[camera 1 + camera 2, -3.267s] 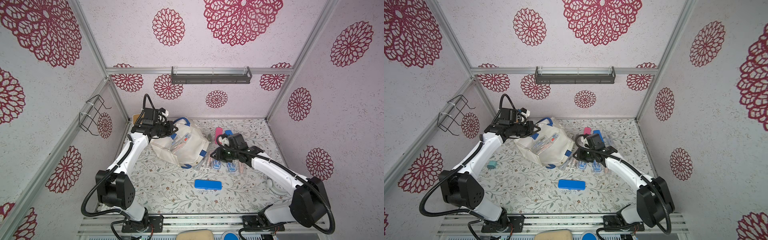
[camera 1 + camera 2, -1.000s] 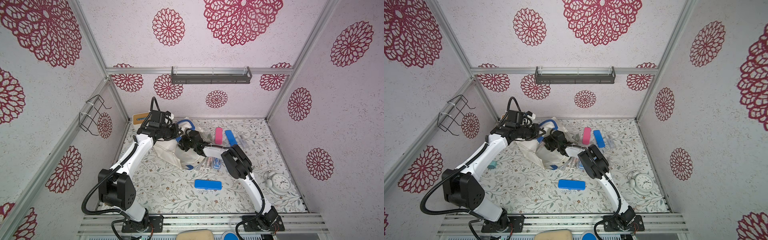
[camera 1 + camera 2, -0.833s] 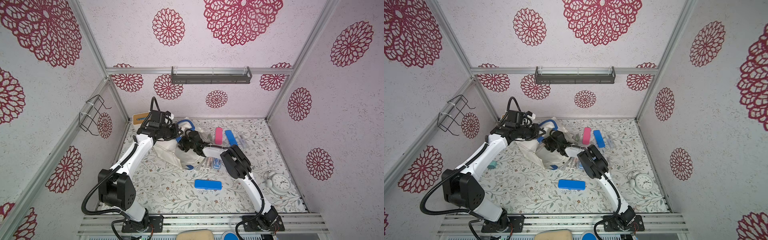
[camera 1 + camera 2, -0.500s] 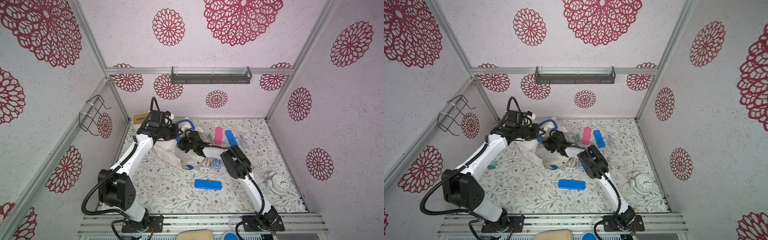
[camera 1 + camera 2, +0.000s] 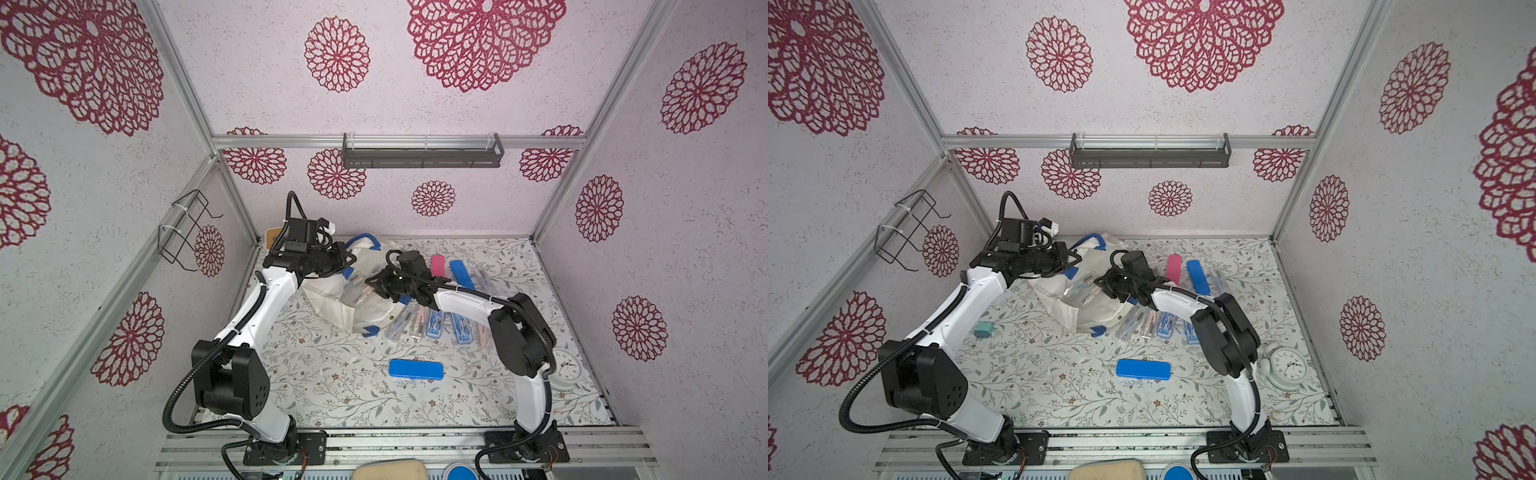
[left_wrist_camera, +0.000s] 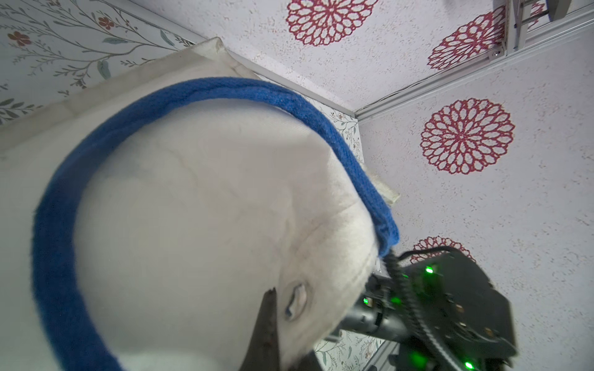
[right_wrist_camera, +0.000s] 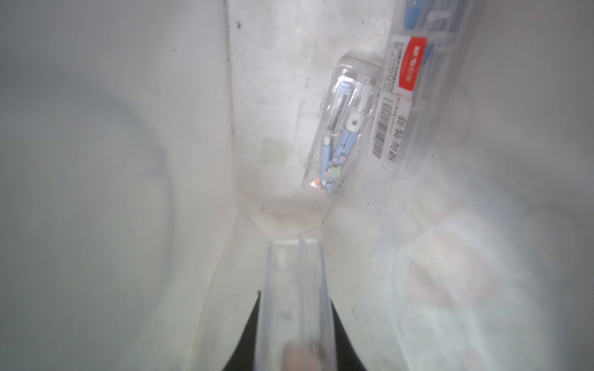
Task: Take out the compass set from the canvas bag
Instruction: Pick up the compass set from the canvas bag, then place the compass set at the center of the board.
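Since right claw [image 5: 374,286] entered canvas bag [image 5: 365,311], it grips compass set [image 7: 295,289]; left claw [image 5: 349,259] clenched on bag.

Right gripper [image 5: 374,286] tips are lost inside the canvas bag [image 5: 365,309] mouth in both top views. Up close, the clear case [image 7: 297,298] between its dark fingers [image 7: 249,337] is all blur, contents unreadable, cut off at the edge. The left gripper [image 5: 348,261] shows only one finger [image 6: 265,334] to its wrist camera. The alarm clock [image 5: 569,365] is half behind the right arm's elbow.
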{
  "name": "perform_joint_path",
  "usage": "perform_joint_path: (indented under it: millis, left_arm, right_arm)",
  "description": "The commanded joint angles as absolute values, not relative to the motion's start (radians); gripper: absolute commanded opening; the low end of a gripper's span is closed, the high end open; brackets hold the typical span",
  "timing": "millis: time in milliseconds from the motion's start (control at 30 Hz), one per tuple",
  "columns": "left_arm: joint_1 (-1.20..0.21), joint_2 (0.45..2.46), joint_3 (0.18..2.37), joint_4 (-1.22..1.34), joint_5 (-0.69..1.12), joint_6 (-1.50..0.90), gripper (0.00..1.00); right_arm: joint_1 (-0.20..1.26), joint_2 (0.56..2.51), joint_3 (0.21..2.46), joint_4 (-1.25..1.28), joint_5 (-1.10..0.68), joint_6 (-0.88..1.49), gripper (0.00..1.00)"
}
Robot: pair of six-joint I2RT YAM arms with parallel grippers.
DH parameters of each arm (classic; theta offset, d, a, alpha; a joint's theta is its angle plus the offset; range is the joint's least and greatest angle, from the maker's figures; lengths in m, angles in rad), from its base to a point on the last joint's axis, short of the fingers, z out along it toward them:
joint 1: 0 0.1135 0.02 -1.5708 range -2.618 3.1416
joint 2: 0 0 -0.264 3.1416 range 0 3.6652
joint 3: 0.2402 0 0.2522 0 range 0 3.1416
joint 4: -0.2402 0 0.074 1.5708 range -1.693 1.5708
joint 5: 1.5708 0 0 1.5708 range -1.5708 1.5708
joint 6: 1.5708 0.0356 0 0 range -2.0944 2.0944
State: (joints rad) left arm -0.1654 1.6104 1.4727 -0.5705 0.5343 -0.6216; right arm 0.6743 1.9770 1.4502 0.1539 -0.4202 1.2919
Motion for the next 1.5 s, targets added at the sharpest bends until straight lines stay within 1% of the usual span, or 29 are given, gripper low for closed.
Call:
perform_joint_path:
  millis: [0, 100, 267, 433, 533, 667, 867, 1033, 1200, 1300, 1467]
  left_arm:
    - [-0.134, 1.59, 1.484, -0.551, 0.536, -0.617, 0.0]
    - [-0.122, 1.588, 1.477, -0.543, 0.539, -0.616, 0.0]
    - [-0.103, 1.586, 1.479, -0.547, 0.544, -0.613, 0.0]
    - [-0.076, 1.572, 1.508, -0.586, 0.547, -0.598, 0.0]
    - [-0.041, 1.551, 1.521, -0.603, 0.561, -0.608, 0.0]
    - [0.011, 1.511, 1.571, -0.621, 0.586, -0.623, 0.0]
    - [0.069, 1.491, 1.699, -0.706, 0.599, -0.618, 0.0]
    - [0.082, 1.469, 1.71, -0.732, 0.597, -0.611, 0.0]
    - [0.091, 1.451, 1.701, -0.739, 0.609, -0.603, 0.0]
    - [0.098, 1.447, 1.694, -0.741, 0.617, -0.596, 0.0]
    - [0.098, 1.447, 1.667, -0.739, 0.631, -0.59, 0.0]
  right_arm:
    - [0.617, 1.819, 1.404, 0.076, -0.413, 1.122, 0.16]
    - [0.578, 1.691, 1.329, 0.038, -0.433, 1.031, 0.15]
    - [0.49, 1.523, 1.197, -0.017, -0.53, 0.905, 0.16]
    - [0.456, 1.443, 1.104, -0.149, -0.556, 0.773, 0.15]
    - [0.457, 1.445, 1.034, -0.127, -0.552, 0.781, 0.16]
    - [0.472, 1.515, 1.004, -0.056, -0.546, 0.825, 0.16]
    - [0.54, 1.723, 1.093, 0.051, -0.529, 0.911, 0.17]
    - [0.564, 1.911, 1.203, 0.179, -0.541, 1.034, 0.17]
    - [0.587, 2.051, 1.357, 0.197, -0.557, 1.099, 0.18]
    - [0.594, 2.105, 1.405, 0.19, -0.547, 1.128, 0.19]
    - [0.594, 2.127, 1.386, 0.198, -0.531, 1.157, 0.22]
